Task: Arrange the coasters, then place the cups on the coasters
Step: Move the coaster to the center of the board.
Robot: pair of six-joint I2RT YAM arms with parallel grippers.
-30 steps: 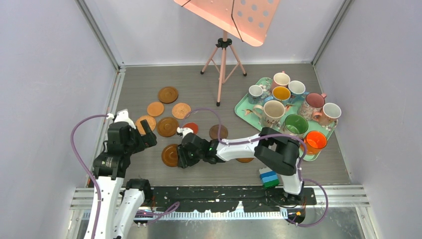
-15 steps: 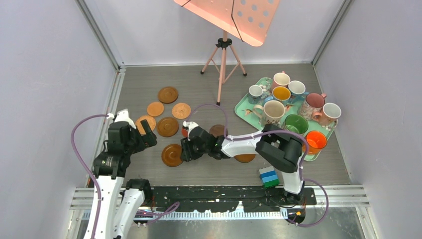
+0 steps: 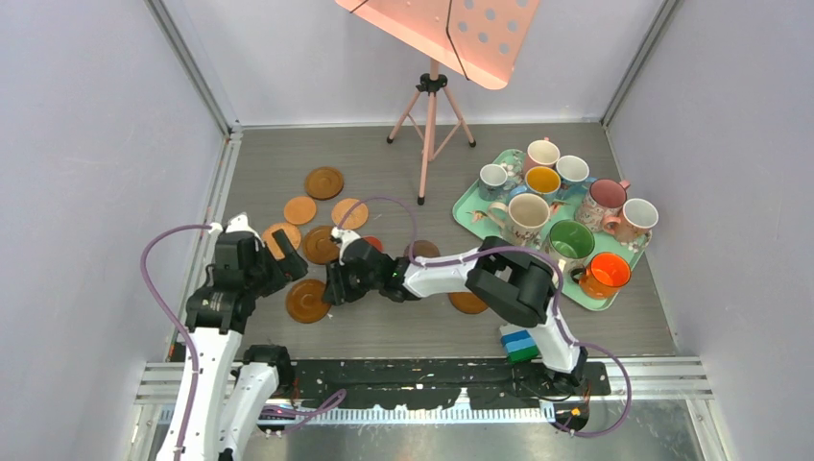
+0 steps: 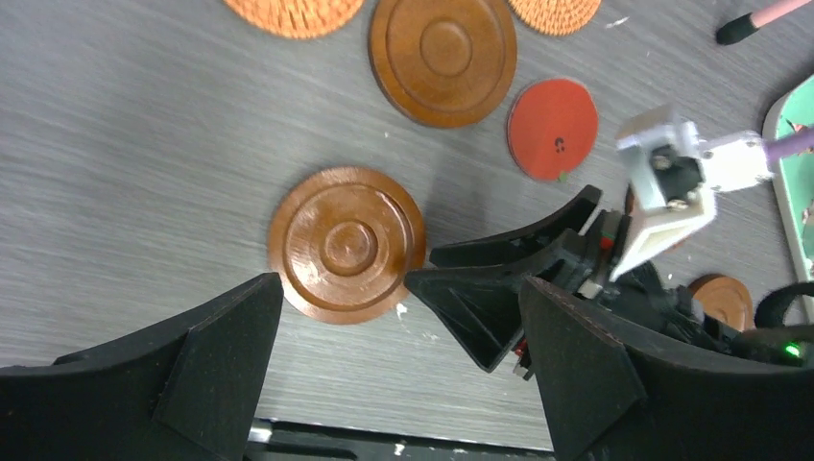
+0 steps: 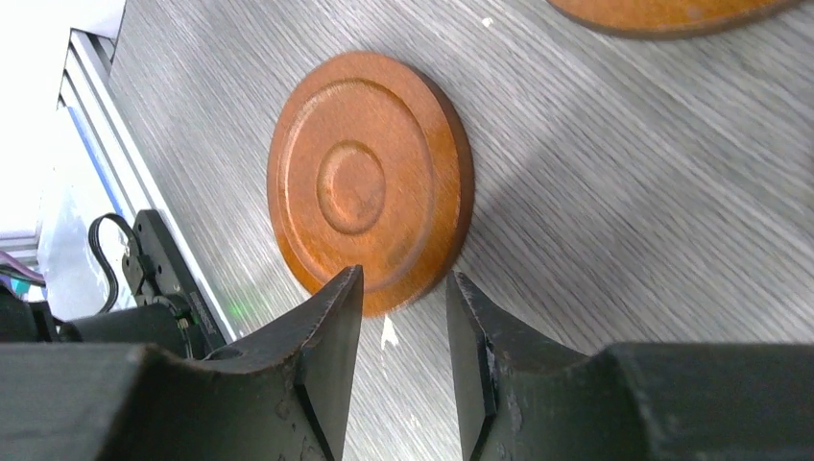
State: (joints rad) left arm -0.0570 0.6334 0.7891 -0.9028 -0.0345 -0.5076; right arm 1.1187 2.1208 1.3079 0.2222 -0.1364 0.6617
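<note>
Top view first: the dark brown grooved round wooden coaster (image 3: 307, 301) lies flat, with the right gripper (image 3: 329, 291) at its 3 o'clock edge. The left gripper (image 3: 278, 264) is at its 11 o'clock, wide open and empty.

Left wrist view: the right gripper's tips look to be touching the rim.

Right wrist view: the jaws are partly apart, clamping nothing, with the rim at their mouth. I'd push low and centred so it slides instead of spinning.

ringed coaster (image 4: 347, 245): brown | small coaster (image 4: 552, 128): red | tray (image 3: 468, 209): mint, floral | mug (image 3: 609, 273): orange inside
</note>
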